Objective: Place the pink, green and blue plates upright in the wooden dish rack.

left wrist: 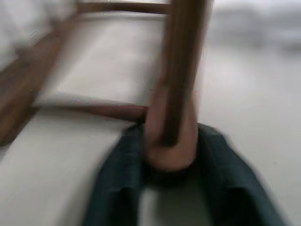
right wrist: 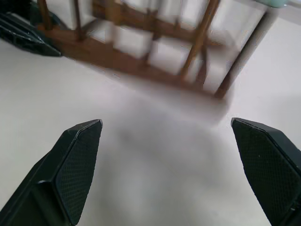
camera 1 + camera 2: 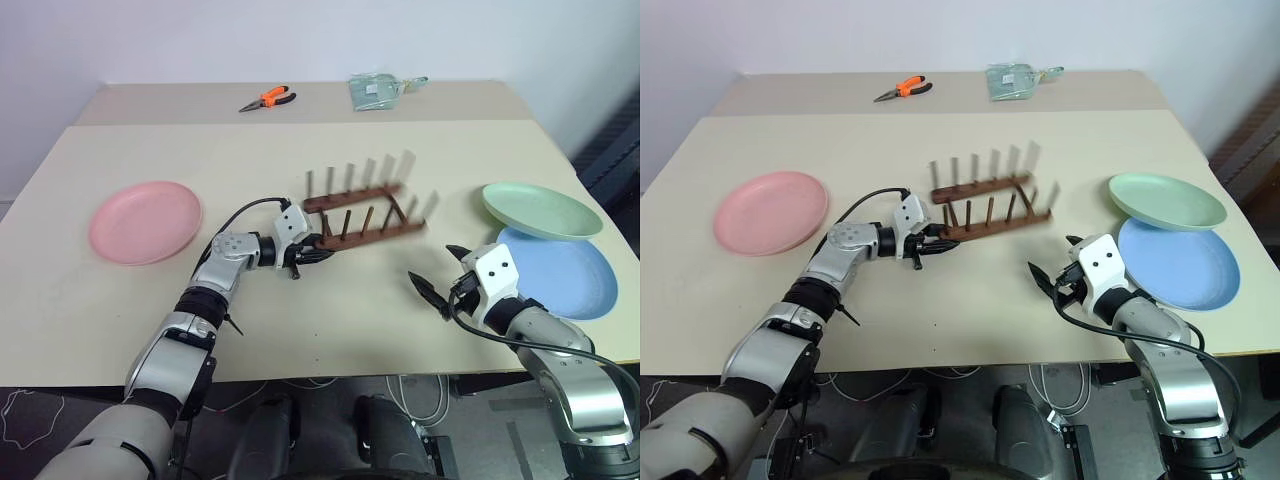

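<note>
The counter [image 3: 330, 170] runs from the near edge to a seam, with a second surface behind it. Bare room lies between the pink plate and the rack, and along the near edge between the two arms.

The blue plate [image 3: 560, 275] lies flat at the right, close to the counter's right edge. The green plate [image 3: 541, 208] overlaps its far rim and hides that part. The pink plate [image 3: 146, 221] lies flat at the far left, well apart from the others.

The rack [image 3: 365, 218] stands mid-counter, between the pink plate and the other two; its pegs and right end are smeared and hard to make out.

The left gripper [image 3: 312, 249] is at the rack's near left corner. In the left wrist view its fingers [image 1: 122, 179] are clamped on the rounded end of a rail, with a peg rising above; only part of the rest of the rack is cut off there.

The right gripper [image 3: 440, 272] hovers over bare counter, fingers [image 2: 77, 160] wide apart, near the blue plate but not touching it.

Pliers [image 3: 266, 98] and a clear bag [image 3: 377, 90] lie on the far surface.
</note>
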Controlling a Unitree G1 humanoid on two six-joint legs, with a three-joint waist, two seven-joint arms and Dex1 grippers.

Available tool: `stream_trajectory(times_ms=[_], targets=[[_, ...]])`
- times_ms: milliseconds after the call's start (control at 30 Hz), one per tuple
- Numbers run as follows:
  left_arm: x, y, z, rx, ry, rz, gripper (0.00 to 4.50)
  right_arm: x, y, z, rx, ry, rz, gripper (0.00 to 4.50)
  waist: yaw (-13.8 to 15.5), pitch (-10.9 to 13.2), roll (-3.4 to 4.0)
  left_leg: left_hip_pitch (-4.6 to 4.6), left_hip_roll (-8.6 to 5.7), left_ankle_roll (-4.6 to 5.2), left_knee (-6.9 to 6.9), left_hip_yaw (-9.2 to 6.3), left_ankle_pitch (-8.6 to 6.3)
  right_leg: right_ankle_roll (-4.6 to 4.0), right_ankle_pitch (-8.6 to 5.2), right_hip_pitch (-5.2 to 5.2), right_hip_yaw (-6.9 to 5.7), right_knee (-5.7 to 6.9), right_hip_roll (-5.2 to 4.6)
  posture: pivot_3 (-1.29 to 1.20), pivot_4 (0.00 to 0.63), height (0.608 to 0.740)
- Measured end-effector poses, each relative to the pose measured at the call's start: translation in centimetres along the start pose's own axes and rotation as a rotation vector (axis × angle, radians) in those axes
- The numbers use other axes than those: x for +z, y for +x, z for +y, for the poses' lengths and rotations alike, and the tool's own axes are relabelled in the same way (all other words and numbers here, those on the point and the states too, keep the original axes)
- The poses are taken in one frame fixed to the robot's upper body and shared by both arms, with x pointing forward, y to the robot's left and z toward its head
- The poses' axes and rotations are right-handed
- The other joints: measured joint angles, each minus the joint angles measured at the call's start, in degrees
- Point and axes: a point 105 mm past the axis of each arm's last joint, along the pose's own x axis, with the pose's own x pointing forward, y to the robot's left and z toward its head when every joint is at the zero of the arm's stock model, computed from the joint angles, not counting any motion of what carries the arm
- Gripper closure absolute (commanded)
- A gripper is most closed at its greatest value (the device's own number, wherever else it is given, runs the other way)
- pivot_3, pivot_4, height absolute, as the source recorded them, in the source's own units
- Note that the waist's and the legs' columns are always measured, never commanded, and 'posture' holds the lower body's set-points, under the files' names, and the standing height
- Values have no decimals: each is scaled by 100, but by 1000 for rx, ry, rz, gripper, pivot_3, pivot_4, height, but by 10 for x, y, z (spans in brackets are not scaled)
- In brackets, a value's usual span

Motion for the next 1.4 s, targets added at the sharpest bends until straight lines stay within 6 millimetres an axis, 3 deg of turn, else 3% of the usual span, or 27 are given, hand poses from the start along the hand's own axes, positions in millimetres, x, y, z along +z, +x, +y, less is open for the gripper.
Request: stream_trajectory(times_ms=[167, 333, 433, 567, 667, 700, 800, 900, 1000, 1033, 1200, 1300, 1400], targets=[[-3, -9, -9, -44, 51, -4, 3728, 2, 1, -2, 14, -16, 1, 0, -22, -1, 1, 1, 1, 1, -4, 0, -1, 1, 0, -1, 1, -1, 0, 0, 150, 738], [-11, -47, -31, -151, 107, 26, 3728, -7, -5, -17, 10, -55, 61, 0, -88, -2, 3, 6, 6, 0, -14, 0, -1, -7, -4, -3, 3, 0, -1, 0, 150, 738], [-15, -67, -42, -205, 80, 65, 2227, -11, -10, -26, -6, -65, 74, 0, -111, -2, 3, 6, 6, 0, -12, -1, -1, -20, -12, -2, 4, 0, -2, 0, 150, 738], [-16, -78, -39, -187, 78, 107, 233, -18, -14, -30, -3, -77, 105, 0, -109, -2, 3, 6, 5, 0, -11, 0, -1, -21, -12, -2, 3, 0, -3, 0, 150, 738], [-17, -80, -36, -144, 73, 115, 233, -25, -18, -31, 25, -82, 138, 0, -106, -2, 3, 5, 4, 0, -11, 0, -1, -19, -12, -1, 3, -1, -3, 0, 150, 738], [-19, -82, -37, -134, 68, 121, 193, -26, -20, -31, 38, -85, 148, 255, -107, -2, 4, 6, 4, 0, -11, 0, -1, -19, -12, -1, 4, 0, -3, 0, 150, 738], [-25, -101, -38, -89, 15, 151, 1110, -33, -31, -20, 124, -58, 183, 1299, -165, -4, 3, 19, 16, 0, -21, 0, -1, -20, -12, -1, 10, 4, 2, 0, 150, 738], [-30, -120, -49, -82, -38, 189, 2628, -32, -31, -1, 211, -54, 188, 2923, -193, -11, 14, 31, 28, -1, -25, 6, -2, -24, -14, 1, 17, 4, 4, 0, 150, 738], [-29, -119, -69, -122, -95, 182, 4204, -32, -24, 18, 275, -49, 176, 4491, -139, -20, 28, 30, 29, -2, -23, 10, -2, -26, -15, 7, 15, -4, -1, 0, 150, 738], [-28, -114, -76, -129, -112, 173, 4476, -32, -20, 24, 291, -47, 173, 4500, -110, -21, 28, 27, 25, -2, -21, 10, -2, -27, -16, 9, 13, -10, -5, 0, 150, 738], [-21, -86, -86, -87, -158, 111, 4476, -28, -1, 33, 297, -90, 159, 4500, 26, -24, 30, 23, 5, -2, -18, 8, -2, -24, -18, 11, 11, -14, -10, 0, 150, 738], [-16, -60, -78, 42, -136, 52, 4476, -29, 16, 30, 256, -128, 149, 4500, 60, -27, 26, 23, -1, -1, -10, 4, -2, -23, -17, 21, 7, -17, -12, 0, 150, 738], [-15, -48, -58, 168, -105, 51, 4476, -27, 35, 24, 197, -137, 126, 4500, 9, -35, 20, 36, 0, -1, -11, 3, -2, -23, -16, 27, 8, -10, -7, 0, 150, 738]])
